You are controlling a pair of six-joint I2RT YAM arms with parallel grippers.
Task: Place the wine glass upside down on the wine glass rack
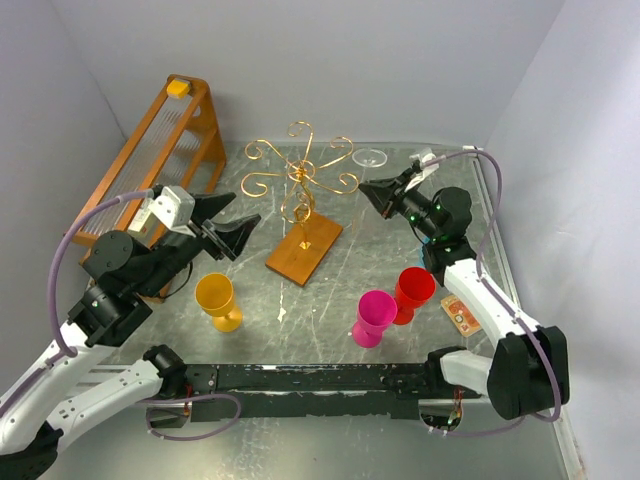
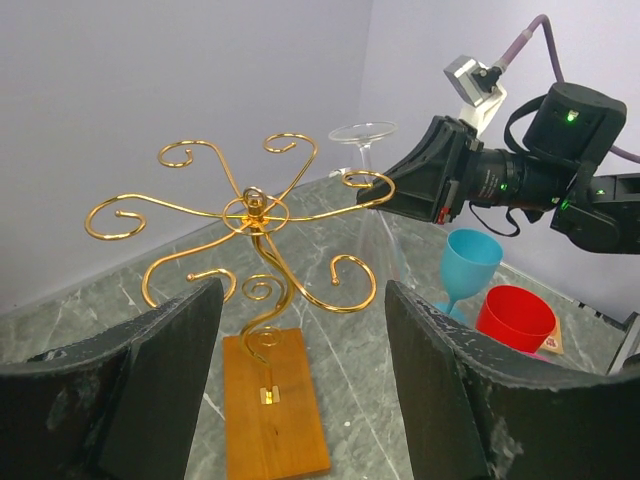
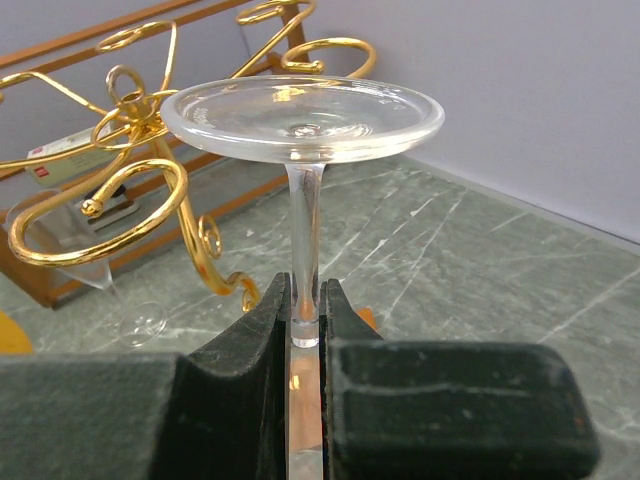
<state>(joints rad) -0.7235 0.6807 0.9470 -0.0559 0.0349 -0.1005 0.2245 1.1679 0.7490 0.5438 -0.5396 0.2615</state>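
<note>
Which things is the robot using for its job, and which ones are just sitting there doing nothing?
For the job:
wine glass, upside down
right gripper, clamped on its stem
gold wire rack

Just lying about:
yellow cup
pink cup
red cup
blue cup
orange wooden frame

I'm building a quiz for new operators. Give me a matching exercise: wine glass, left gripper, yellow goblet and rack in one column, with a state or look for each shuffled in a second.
Column one
1. wine glass
2. left gripper
3. yellow goblet
4. wine glass rack

Column two
A. open, holding nothing
B. gold wire with curled arms
C. upright, nothing gripping it
D. foot up, stem clamped by the right gripper

Pairs: 1-D, 2-A, 3-C, 4-B
</note>
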